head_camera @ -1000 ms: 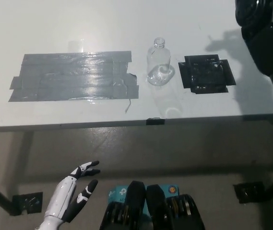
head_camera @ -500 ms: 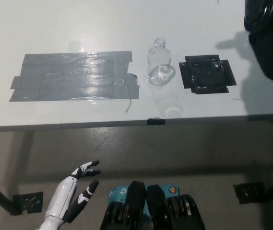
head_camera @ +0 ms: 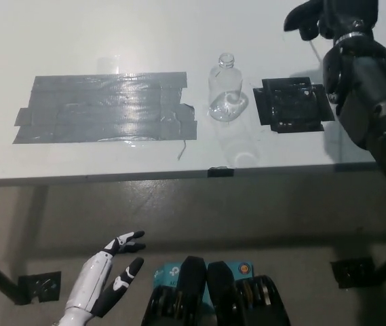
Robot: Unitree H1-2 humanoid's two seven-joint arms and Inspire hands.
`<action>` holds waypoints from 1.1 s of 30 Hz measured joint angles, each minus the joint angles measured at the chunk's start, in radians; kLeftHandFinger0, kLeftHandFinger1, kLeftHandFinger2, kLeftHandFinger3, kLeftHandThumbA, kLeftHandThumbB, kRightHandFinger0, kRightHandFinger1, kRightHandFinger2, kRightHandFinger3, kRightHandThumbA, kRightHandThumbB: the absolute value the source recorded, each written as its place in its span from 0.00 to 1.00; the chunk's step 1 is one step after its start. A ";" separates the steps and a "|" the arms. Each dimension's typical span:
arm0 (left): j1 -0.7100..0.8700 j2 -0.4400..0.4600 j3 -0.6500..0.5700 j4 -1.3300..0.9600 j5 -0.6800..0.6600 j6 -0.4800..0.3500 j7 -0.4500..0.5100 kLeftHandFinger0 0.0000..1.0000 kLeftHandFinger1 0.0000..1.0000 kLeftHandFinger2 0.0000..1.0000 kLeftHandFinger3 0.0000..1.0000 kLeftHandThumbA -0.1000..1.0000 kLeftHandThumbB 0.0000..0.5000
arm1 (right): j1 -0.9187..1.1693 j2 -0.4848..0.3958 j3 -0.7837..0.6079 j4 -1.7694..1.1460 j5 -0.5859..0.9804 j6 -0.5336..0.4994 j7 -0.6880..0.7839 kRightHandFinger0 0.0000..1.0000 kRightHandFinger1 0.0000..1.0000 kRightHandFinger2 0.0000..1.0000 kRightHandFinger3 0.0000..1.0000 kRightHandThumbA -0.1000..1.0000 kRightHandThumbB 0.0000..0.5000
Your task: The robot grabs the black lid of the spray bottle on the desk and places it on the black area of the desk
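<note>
Two patches of tape lie on the white desk: a wide grey patch to my left and a small black patch to my right, with the clear spray bottle standing upright between them, nearer the black one. I see no cap on the bottle; its neck looks bare. My black right hand hangs above the desk at the far right, beyond the black patch and apart from the bottle. Its fingers look curled, and a thin pale strand seems to trail from them, which could be the sprayer's tube, but I cannot tell whether the black lid is in that grip; black on black hides it. My white left hand rests low beside the body, below the desk edge, fingers spread and empty.

I judge I am at the carry stage, provided the lid is in the right hand. Next I would bring that hand over the middle of the black patch, lower it until the lid meets the tape, then release, keeping my forearm away from the bottle, which looks light and easy to tip.
</note>
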 measured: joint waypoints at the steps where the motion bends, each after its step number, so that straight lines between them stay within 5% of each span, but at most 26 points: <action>1: 0.000 0.000 0.000 0.000 0.001 0.000 0.000 0.81 0.71 0.68 0.80 1.00 0.00 | -0.005 0.000 0.025 0.003 -0.010 -0.001 -0.001 0.23 0.16 0.18 0.36 0.42 0.00; 5: -0.001 0.000 -0.001 0.000 0.003 -0.001 0.000 0.83 0.72 0.70 0.81 1.00 0.00 | -0.034 -0.001 0.126 0.016 -0.052 -0.010 -0.002 0.34 0.19 0.17 0.38 0.36 0.05; 6: -0.001 0.000 -0.001 0.000 0.003 -0.001 0.000 0.84 0.72 0.70 0.82 1.00 0.00 | -0.045 -0.001 0.157 0.018 -0.065 -0.015 -0.002 0.51 0.39 0.37 0.54 0.39 0.23; 7: -0.001 0.000 -0.001 0.000 0.003 -0.001 0.000 0.85 0.73 0.70 0.82 1.00 0.00 | -0.050 -0.001 0.171 0.018 -0.074 -0.019 -0.002 0.58 0.43 0.45 0.64 0.42 0.24; 8: -0.001 0.000 -0.001 0.000 0.003 -0.001 0.000 0.85 0.73 0.70 0.82 1.00 0.00 | -0.056 -0.001 0.189 0.018 -0.082 -0.025 -0.002 0.72 0.60 0.66 0.84 0.45 0.39; 9: -0.001 0.000 -0.001 0.000 0.003 -0.001 0.000 0.84 0.72 0.69 0.82 1.00 0.00 | -0.060 -0.001 0.198 0.018 -0.087 -0.030 0.000 1.00 0.95 1.00 1.00 0.46 0.69; 11: -0.002 0.000 -0.001 0.000 0.004 -0.001 0.000 0.82 0.71 0.69 0.82 1.00 0.00 | -0.064 -0.001 0.208 0.018 -0.091 -0.043 0.016 1.00 1.00 1.00 1.00 0.44 0.90; 13: -0.003 0.000 -0.001 -0.001 0.005 -0.001 0.000 0.82 0.71 0.69 0.82 1.00 0.00 | -0.064 -0.001 0.212 0.020 -0.092 -0.056 0.046 1.00 1.00 1.00 1.00 0.45 1.00; 33: -0.049 0.006 0.001 -0.008 0.003 0.007 -0.001 0.75 0.69 0.71 0.85 1.00 0.00 | -0.059 -0.005 0.225 0.052 -0.087 -0.101 0.435 1.00 1.00 1.00 1.00 0.54 1.00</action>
